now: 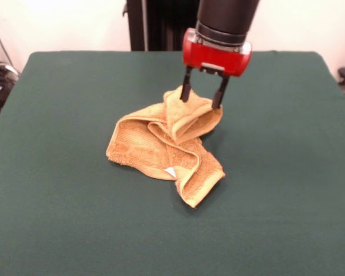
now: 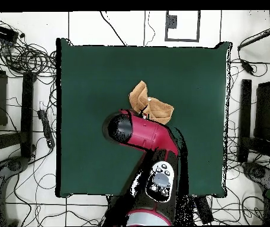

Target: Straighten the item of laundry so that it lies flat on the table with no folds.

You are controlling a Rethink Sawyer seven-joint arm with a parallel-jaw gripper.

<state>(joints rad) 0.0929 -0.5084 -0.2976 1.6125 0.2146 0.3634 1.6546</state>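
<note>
From the front, my counter (image 1: 63,230) is one broad rectangle of dark green cloth, with a pale wall behind it. One towel (image 1: 161,150) lies near its middle: orange-tan terry, looped and nubbly, crumpled into several overlapping folds, with a small white label (image 1: 170,171) showing at a folded edge. My claw (image 1: 203,95) hangs from a glossy red wrist on a black arm, and its two dark fingers (image 1: 186,91) stand apart, straddling the raised far corner of the towel; I cannot tell whether they touch the fabric.

From overhead, the counter (image 2: 90,77) sits on a white tiled floor (image 2: 113,23) strewn with black cables (image 2: 25,56) on both sides of it. The towel (image 2: 142,97) shows as one bunched tan lump near the counter's middle, partly hidden under my arm (image 2: 149,135). My claw itself is covered by the arm here.
</note>
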